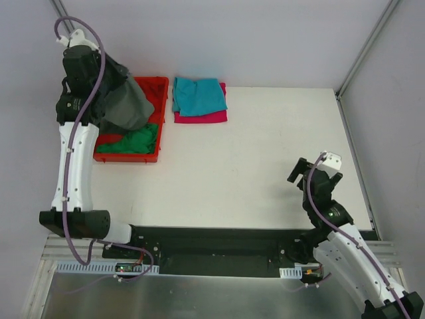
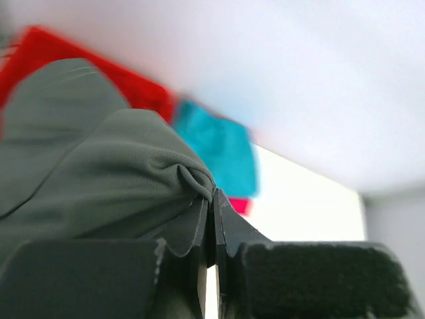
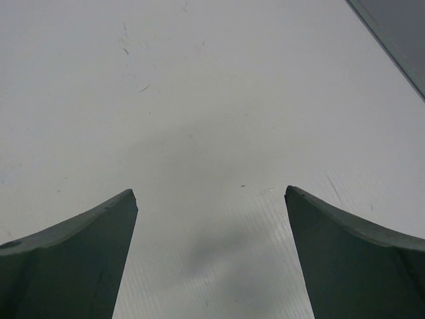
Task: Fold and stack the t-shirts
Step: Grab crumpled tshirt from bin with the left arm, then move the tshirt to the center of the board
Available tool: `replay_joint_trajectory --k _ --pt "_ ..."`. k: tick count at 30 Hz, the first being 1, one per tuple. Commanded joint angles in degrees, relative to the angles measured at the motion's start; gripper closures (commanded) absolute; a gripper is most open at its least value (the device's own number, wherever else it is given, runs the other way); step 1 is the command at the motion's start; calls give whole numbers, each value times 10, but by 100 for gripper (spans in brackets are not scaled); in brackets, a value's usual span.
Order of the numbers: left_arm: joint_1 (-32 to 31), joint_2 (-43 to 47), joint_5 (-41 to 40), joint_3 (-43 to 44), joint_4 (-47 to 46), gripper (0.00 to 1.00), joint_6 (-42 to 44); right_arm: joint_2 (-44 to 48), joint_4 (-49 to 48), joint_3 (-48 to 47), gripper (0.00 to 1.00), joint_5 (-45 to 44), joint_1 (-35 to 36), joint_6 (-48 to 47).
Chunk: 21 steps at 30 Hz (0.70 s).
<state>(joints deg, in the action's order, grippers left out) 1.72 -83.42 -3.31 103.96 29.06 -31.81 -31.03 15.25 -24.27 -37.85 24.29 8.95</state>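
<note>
My left gripper (image 2: pixel 214 194) is shut on a bunched fold of the dark grey t-shirt (image 2: pixel 99 166) and holds it up above the red bin (image 1: pixel 151 90); in the top view the shirt (image 1: pixel 126 100) hangs over the bin. A green t-shirt (image 1: pixel 136 141) lies in the bin's near end. A folded teal t-shirt (image 1: pixel 199 94) lies on a folded magenta t-shirt (image 1: pixel 202 117) at the back of the table; both show blurred in the left wrist view, the teal one (image 2: pixel 222 149) clearest. My right gripper (image 3: pixel 211 196) is open and empty above bare table at the right (image 1: pixel 317 174). No red t-shirt shows.
The red bin stands at the table's back left corner. The white tabletop (image 1: pixel 265 153) runs between the stack and my right arm. A metal frame post (image 1: pixel 362 56) rises at the back right. The table's near edge carries a black rail (image 1: pixel 219 242).
</note>
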Motion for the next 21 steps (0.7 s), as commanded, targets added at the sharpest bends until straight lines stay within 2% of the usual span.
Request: replay_joint_trajectory --k 1,6,10,12,14,16,17,18,21 --pt "-92 52 244 3 -62 100 66 34 -11 13 4 -21 0 -2" --pt "-209 108 378 -33 -178 100 69 69 -14 24 4 -23 -1 -3" --pt "-263 108 415 -34 -207 100 65 80 -11 25 4 -19 -1 -3" --pt "-275 103 406 -44 -213 100 85 84 -6 26 4 -25 0 1" --pt "-275 97 349 -73 -216 100 102 81 3 27 4 -45 0 9" --pt "-275 88 285 -111 -216 93 111 76 12 23 4 -52 0 12" --pt "-275 81 265 -142 -215 83 110 74 21 19 4 -52 0 15" --pt "-275 73 243 -165 -218 79 106 70 27 16 4 -52 0 17" --pt "-262 21 200 -205 -215 74 92 54 45 11 4 -76 -1 30"
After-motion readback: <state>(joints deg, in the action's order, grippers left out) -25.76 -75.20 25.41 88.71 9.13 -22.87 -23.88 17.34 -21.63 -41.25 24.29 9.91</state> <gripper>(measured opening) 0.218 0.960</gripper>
